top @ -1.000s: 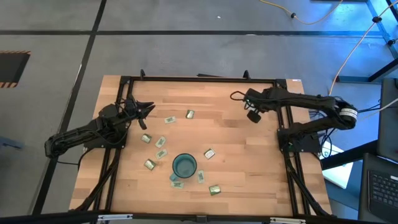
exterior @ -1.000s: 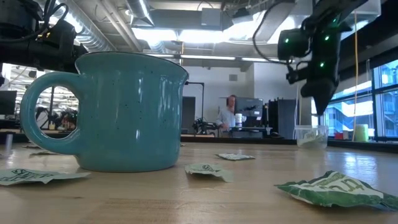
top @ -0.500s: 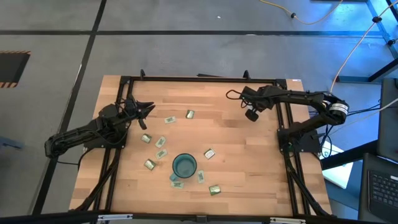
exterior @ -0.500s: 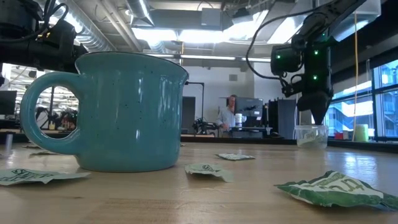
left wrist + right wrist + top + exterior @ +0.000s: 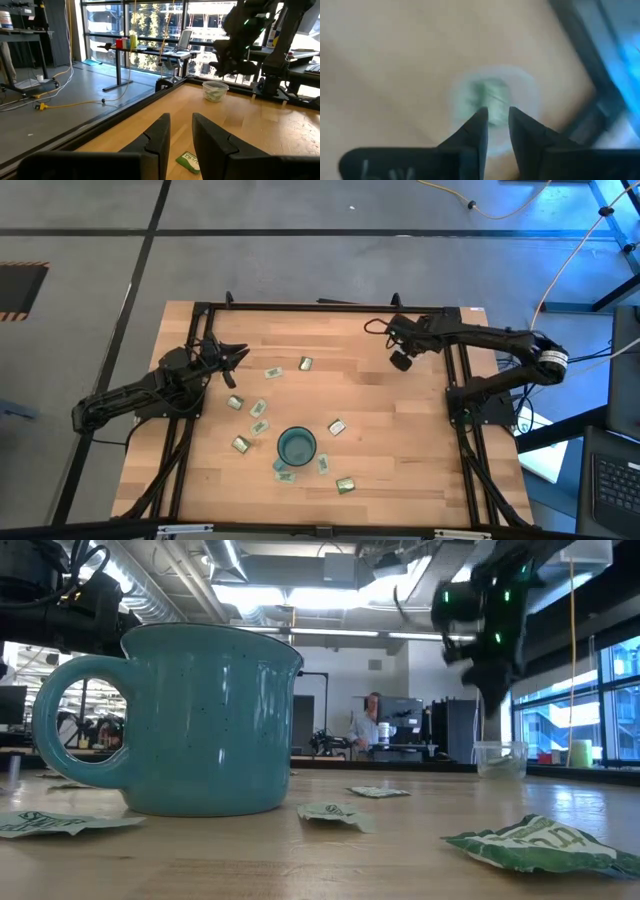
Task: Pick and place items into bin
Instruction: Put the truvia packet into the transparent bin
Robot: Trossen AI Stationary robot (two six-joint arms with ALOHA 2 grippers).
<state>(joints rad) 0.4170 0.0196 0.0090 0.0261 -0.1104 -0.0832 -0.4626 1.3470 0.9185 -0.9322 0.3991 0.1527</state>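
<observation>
Poised above the translucent bin (image 5: 492, 107) at the counter's (image 5: 380, 430) far right corner, the right gripper (image 5: 496, 125) parts its jaws slightly over green packets (image 5: 490, 97) inside; best rise straight, avoiding the rim.

Packets (image 5: 259, 408) around mug (image 5: 296, 447), cup (image 5: 215, 91) far right
</observation>
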